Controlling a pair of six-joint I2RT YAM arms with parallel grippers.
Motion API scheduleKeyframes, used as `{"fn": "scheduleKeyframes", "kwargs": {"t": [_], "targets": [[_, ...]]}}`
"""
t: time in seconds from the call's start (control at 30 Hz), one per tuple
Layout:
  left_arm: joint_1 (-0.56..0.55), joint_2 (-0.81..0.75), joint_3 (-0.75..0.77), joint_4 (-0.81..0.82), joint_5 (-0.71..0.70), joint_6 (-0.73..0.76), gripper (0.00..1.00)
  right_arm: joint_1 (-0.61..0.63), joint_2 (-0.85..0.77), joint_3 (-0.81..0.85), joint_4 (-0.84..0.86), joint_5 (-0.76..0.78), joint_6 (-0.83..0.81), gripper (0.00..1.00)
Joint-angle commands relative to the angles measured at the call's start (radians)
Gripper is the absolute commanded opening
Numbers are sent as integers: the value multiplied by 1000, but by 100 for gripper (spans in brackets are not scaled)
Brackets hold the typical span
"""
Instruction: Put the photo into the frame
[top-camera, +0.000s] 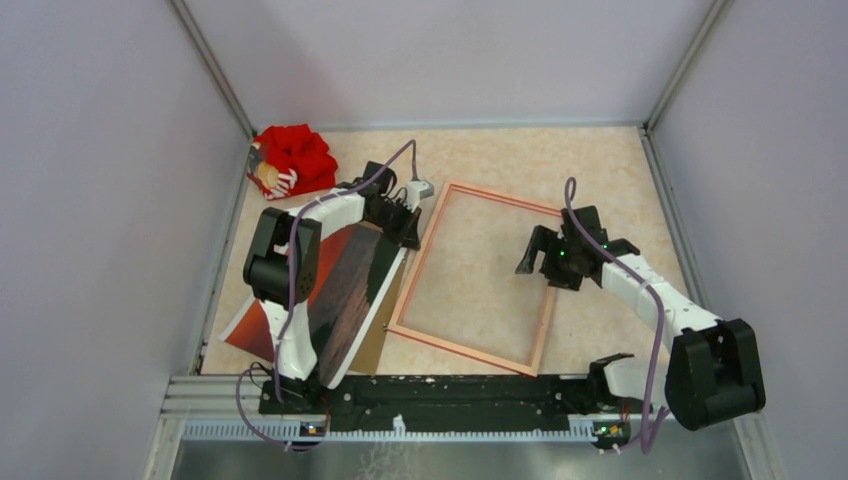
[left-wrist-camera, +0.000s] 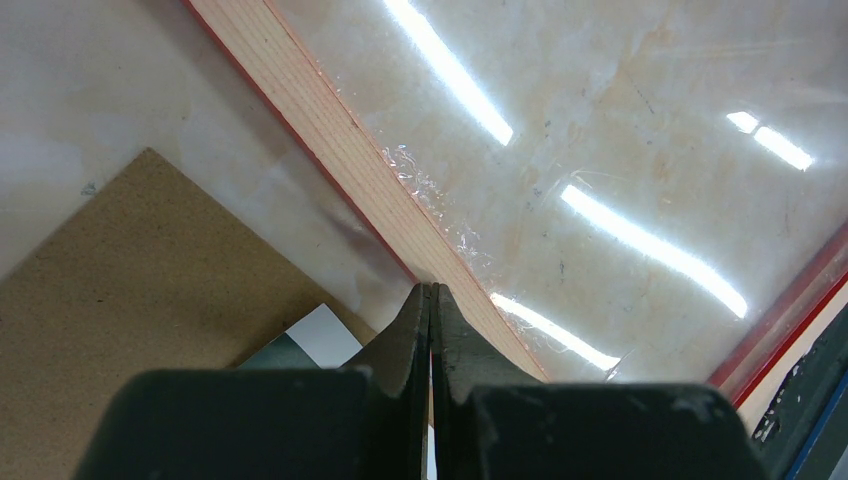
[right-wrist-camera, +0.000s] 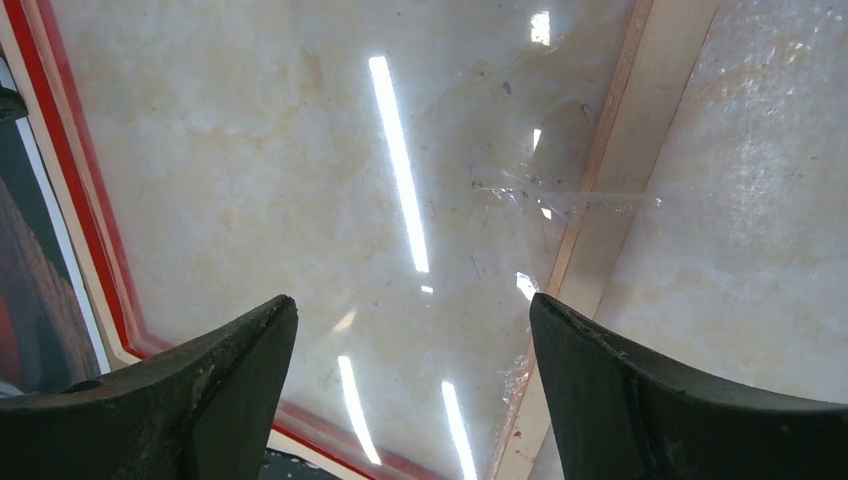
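The frame (top-camera: 412, 282) lies back up in the middle of the table, pale wood rails around a clear pane. The photo (top-camera: 345, 290) is to its left, picture side up, with its far corner lying flat. My left gripper (top-camera: 405, 228) is shut and empty, its tips at the frame's left rail. In the left wrist view the fingertips (left-wrist-camera: 432, 292) meet over the rail (left-wrist-camera: 340, 150), with a thin white sliver between the fingers and a photo corner (left-wrist-camera: 312, 338) below. My right gripper (top-camera: 532, 258) hangs open and empty over the frame's right half; it also shows in the right wrist view (right-wrist-camera: 412, 300), above the pane (right-wrist-camera: 300, 160).
The brown hardboard backing panel (top-camera: 375, 347) lies under the photo and also shows in the left wrist view (left-wrist-camera: 130, 270). A red cloth bundle (top-camera: 295, 158) sits at the back left corner. Grey walls enclose the table on three sides.
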Motion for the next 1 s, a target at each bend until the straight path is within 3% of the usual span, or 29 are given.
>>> {"fn": "scheduleKeyframes", "kwargs": {"t": [0.0, 0.27, 0.4, 0.5, 0.8, 0.97], "targets": [[-13, 3, 10, -10, 22, 14, 2, -8, -14, 35, 2, 14, -13, 86], [-14, 3, 14, -14, 22, 15, 2, -102, -37, 84, -34, 44, -42, 86], [-14, 4, 14, -15, 23, 14, 2, -119, -23, 145, -15, 110, -47, 78], [-14, 1, 17, -17, 28, 11, 2, -119, 36, 178, 0, 127, -42, 69], [-13, -5, 18, -21, 44, 4, 2, -113, 134, 167, 78, 99, -14, 29], [-14, -1, 25, -24, 46, 6, 2, -106, 166, 134, 93, 95, -12, 18]]}}
